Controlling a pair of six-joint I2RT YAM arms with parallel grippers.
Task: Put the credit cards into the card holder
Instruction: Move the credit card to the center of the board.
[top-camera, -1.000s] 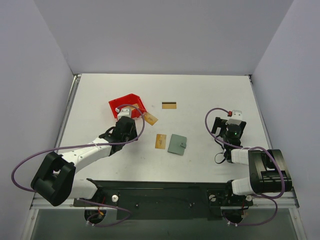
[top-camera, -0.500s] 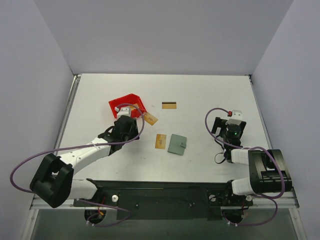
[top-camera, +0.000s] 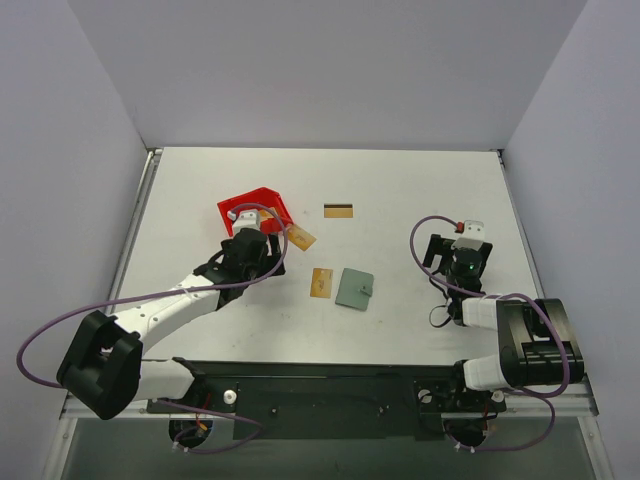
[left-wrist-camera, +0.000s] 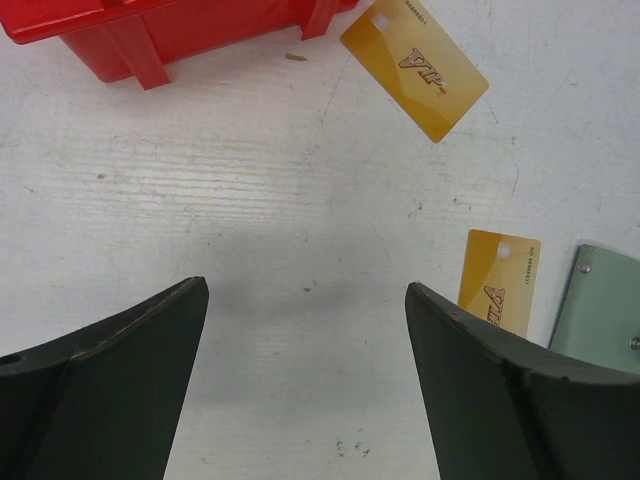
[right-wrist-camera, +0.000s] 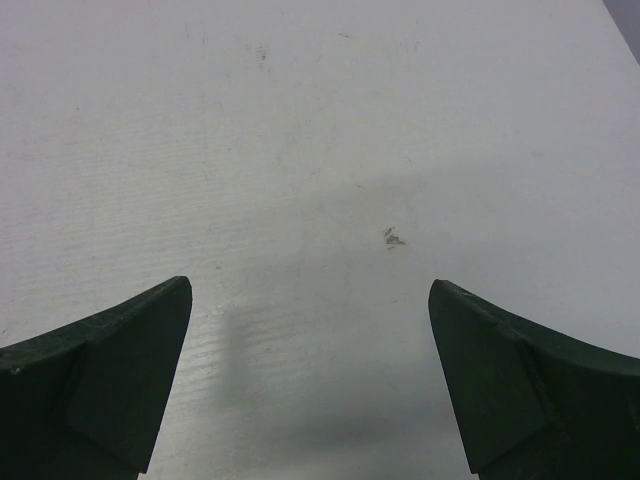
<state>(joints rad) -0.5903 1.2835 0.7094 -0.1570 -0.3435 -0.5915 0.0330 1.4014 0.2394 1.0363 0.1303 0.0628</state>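
Left tool near red bin, jaws wide, nothing held. Right tool wide too, frame right. Credit cards on surface mid-frame, one just beside card holder.

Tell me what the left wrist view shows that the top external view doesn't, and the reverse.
Left wrist only: the lettering on two cards, and the left hand plainly open. Top external only: the striped card and the right hand. Both: the red bin, the card by the bin, the card holder with a second card beside it.
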